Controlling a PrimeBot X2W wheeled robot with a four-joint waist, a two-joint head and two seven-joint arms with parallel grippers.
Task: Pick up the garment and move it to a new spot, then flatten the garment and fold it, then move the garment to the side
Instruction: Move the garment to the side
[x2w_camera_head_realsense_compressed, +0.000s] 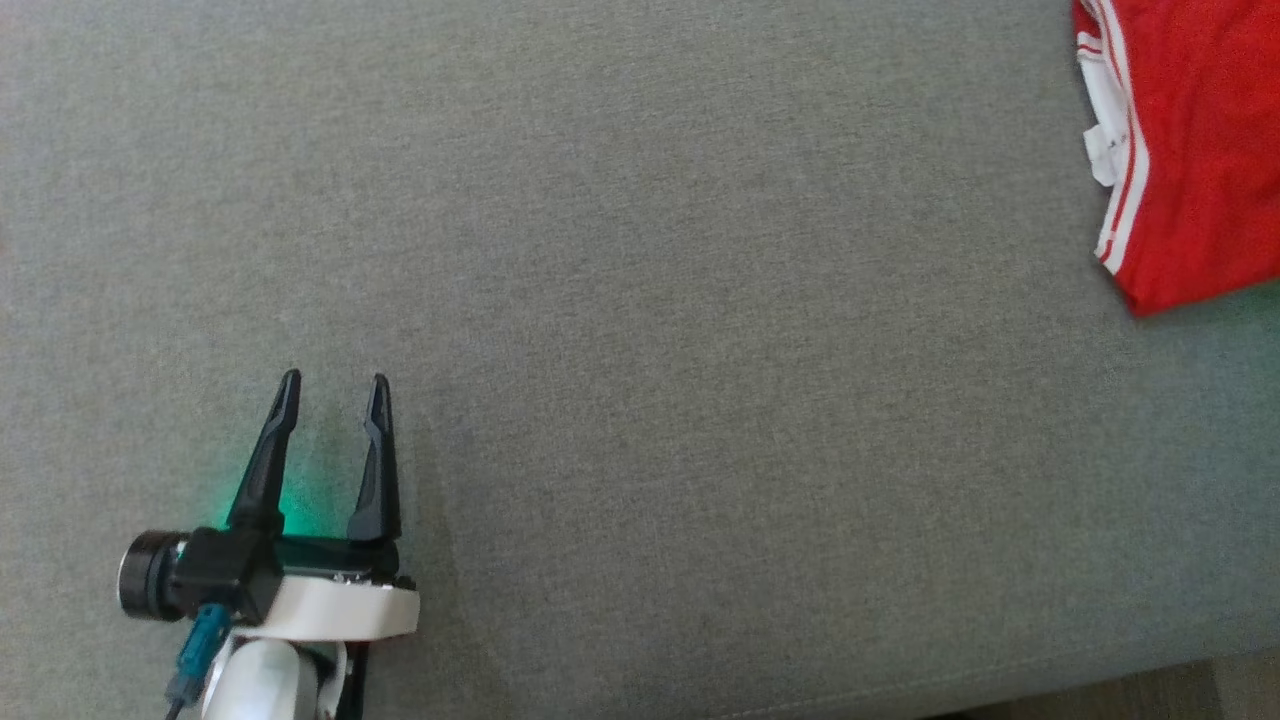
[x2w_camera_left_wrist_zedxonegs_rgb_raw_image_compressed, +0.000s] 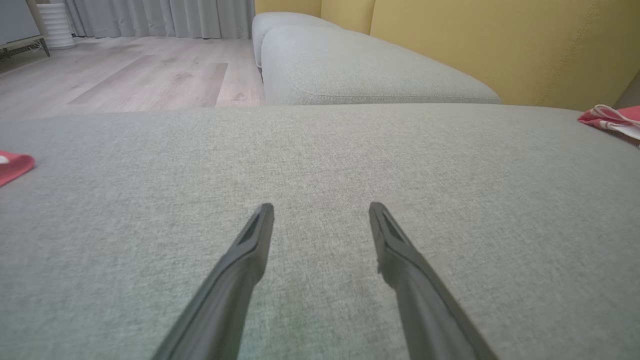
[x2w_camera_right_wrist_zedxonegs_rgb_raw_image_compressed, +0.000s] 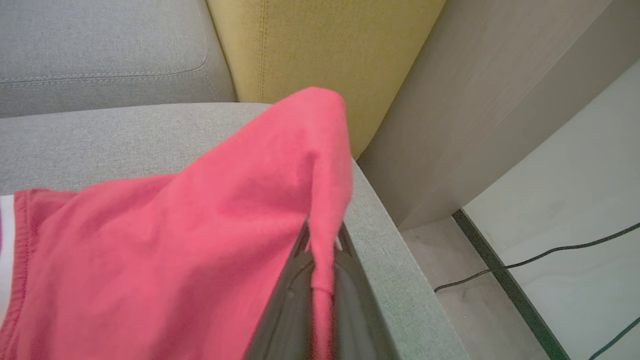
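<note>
Red fabric of the garment (x2w_camera_head_realsense_compressed: 1190, 150) is cut off by the top and right edges of the head view, so I cannot establish its full outline. What I can see lies on the grey seat cushion (x2w_camera_head_realsense_compressed: 640, 300), well ahead of the left claw (x2w_camera_head_realsense_compressed: 335, 385) and far off to its right. White stripes run along the edge facing that claw, and the visible part runs lengthwise away from the robot. I cannot confirm the true long axis.

From the right wrist, the right claw (x2w_camera_right_wrist_zedxonegs_rgb_raw_image_compressed: 322, 240) is in plain view at the cloth (x2w_camera_right_wrist_zedxonegs_rgb_raw_image_compressed: 200, 240). Its dark fingers (x2w_camera_right_wrist_zedxonegs_rgb_raw_image_compressed: 295, 300) are closed together with a fold of the garment pinched between them. The fabric rises to a peak just beyond the tips and drapes away to the claw's left. A yellow backrest (x2w_camera_right_wrist_zedxonegs_rgb_raw_image_compressed: 320, 50) stands ahead of this claw, and the cushion's edge lies just to its right. A black cable (x2w_camera_right_wrist_zedxonegs_rgb_raw_image_compressed: 525, 260) lies on the floor further right.

The left claw (x2w_camera_left_wrist_zedxonegs_rgb_raw_image_compressed: 321, 207) is spread wide and holds nothing, fingers pointing forward, low over bare cushion. From its wrist, a corner of the garment (x2w_camera_left_wrist_zedxonegs_rgb_raw_image_compressed: 607, 117) shows far ahead and right. A red patch (x2w_camera_left_wrist_zedxonegs_rgb_raw_image_compressed: 12, 167) to the claw's left is cropped by the frame edge; I cannot identify it.
</note>
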